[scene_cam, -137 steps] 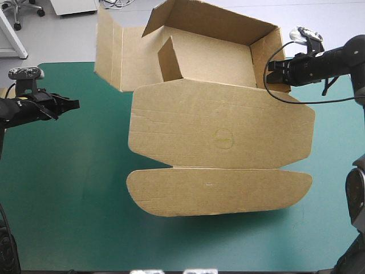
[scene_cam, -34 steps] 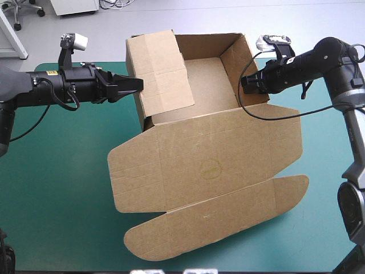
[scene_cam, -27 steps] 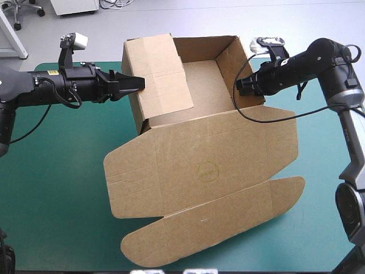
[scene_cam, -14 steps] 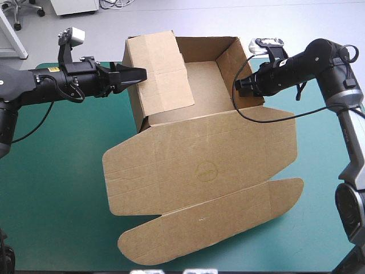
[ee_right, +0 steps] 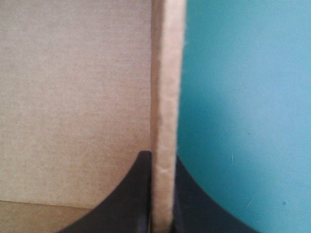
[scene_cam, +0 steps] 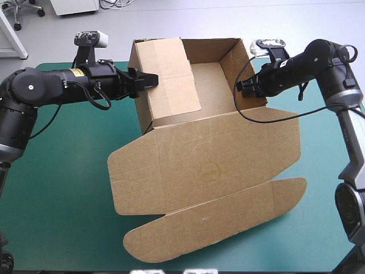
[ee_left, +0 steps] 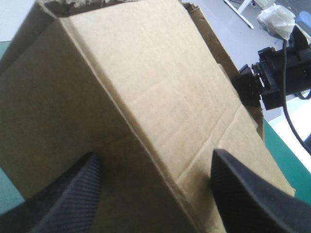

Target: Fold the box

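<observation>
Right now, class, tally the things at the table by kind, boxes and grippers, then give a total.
brown box: 1
black grippers: 2, the left gripper and the right gripper
Total: 3

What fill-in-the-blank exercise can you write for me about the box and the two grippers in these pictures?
1. The right gripper is shut on the box's ___ wall.
2. The left gripper is ___, at the box's inward-leaning flap.
3. The lid lies flat toward the table's ___ edge.

Missing words: right; open; near.
</observation>
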Robot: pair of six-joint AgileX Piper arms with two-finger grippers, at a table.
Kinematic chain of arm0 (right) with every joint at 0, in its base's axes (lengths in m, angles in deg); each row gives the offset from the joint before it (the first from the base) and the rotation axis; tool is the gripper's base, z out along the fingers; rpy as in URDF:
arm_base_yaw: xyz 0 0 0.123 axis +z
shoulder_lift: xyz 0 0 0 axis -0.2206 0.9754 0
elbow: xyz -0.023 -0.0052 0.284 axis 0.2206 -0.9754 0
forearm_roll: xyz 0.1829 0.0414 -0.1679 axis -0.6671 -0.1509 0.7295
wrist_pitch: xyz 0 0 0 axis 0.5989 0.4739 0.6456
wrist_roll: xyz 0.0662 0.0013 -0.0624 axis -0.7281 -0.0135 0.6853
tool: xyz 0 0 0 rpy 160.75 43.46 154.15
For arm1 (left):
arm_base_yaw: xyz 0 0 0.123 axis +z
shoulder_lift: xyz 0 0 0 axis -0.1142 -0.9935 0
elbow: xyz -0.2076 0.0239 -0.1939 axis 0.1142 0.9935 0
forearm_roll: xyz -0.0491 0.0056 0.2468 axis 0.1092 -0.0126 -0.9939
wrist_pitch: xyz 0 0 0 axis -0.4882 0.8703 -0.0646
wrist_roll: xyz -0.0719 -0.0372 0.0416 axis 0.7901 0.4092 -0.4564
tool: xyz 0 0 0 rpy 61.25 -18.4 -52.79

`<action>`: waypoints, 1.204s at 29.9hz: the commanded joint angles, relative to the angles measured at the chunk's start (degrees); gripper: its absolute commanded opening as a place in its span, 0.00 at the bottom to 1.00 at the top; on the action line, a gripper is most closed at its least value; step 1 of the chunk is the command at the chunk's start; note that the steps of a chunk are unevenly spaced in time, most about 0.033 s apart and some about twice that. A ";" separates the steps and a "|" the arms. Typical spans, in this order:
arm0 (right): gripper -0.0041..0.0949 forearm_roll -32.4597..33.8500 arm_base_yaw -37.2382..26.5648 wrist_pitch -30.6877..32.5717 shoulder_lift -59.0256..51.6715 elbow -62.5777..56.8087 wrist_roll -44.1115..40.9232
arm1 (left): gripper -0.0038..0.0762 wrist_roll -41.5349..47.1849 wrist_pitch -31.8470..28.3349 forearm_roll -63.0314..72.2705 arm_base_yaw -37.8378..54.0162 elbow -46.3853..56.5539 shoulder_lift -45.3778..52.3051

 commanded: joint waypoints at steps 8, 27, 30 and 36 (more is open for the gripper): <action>0.03 -2.49 1.72 -1.62 -2.69 1.71 -1.40 | 0.63 15.42 -2.48 -15.66 -7.31 -6.26 -0.45; 0.03 11.23 8.01 -4.14 -2.69 1.71 -8.27 | 0.60 31.49 4.19 -43.69 -17.69 -11.12 -6.54; 0.03 12.91 8.63 -4.26 -2.79 1.71 -9.44 | 0.60 34.04 5.86 -47.81 -17.69 -11.12 -6.54; 0.03 11.92 8.63 -4.77 -3.02 1.71 -9.34 | 0.60 35.54 6.46 -49.23 -17.69 -11.12 -7.02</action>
